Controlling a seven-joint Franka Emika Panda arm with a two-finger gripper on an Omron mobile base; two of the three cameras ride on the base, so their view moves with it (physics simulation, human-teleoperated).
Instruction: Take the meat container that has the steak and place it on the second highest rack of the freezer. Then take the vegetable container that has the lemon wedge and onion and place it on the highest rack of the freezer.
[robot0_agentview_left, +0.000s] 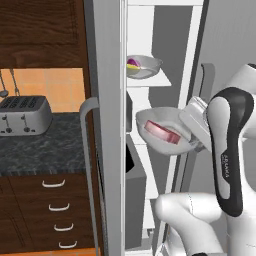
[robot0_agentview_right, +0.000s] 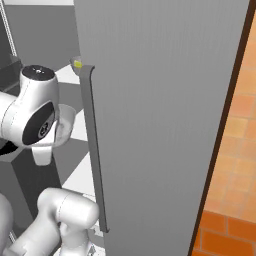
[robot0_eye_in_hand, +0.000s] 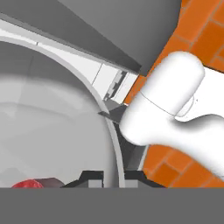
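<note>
In the left base view, the freezer is standing open, its white shelves showing between the door edge and the inner wall. The meat container, a pale grey bowl, is hanging tilted in front of the shelves, with the steak lying inside it. The gripper is pinching the bowl's right rim, the jaws nearly closed on it. Above, the vegetable container is sitting on a white shelf, something purple-pink and yellow showing inside it. To the left, a toaster is resting on the dark bench.

In the right base view, the freezer door with its long bar handle is covering most of the interior.

In the hand view, the two fingertips are straddling the bowl's curved rim, and a red corner of the steak is peeking up at the bottom left.
</note>
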